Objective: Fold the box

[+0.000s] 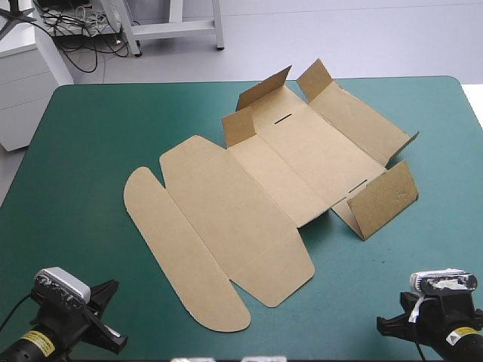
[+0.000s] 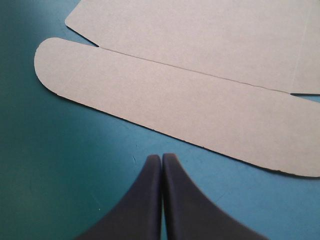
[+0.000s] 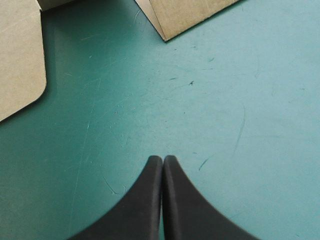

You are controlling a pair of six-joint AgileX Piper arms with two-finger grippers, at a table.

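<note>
- The box [image 1: 264, 204] lies opened out on the teal-green cover [image 1: 68, 151], running from the lower left to the upper right of the high view.
- Its rounded flap [image 1: 177, 253] and the wide panel beside it lie flat at lower left.
- At upper right, two small flaps [image 1: 264, 90] and a side wall [image 1: 383, 197] stand raised.
- The left gripper [image 2: 161, 159] sits at the frame's lower left corner. Its black fingers are pressed together to a point and hold nothing. The rounded flap lies just ahead of the tips, not touching them.
- The right gripper [image 3: 163, 159] sits at the lower right corner. Its fingers are likewise pressed together, over bare cover, with the box's corners ahead and clear of the tips.
</note>
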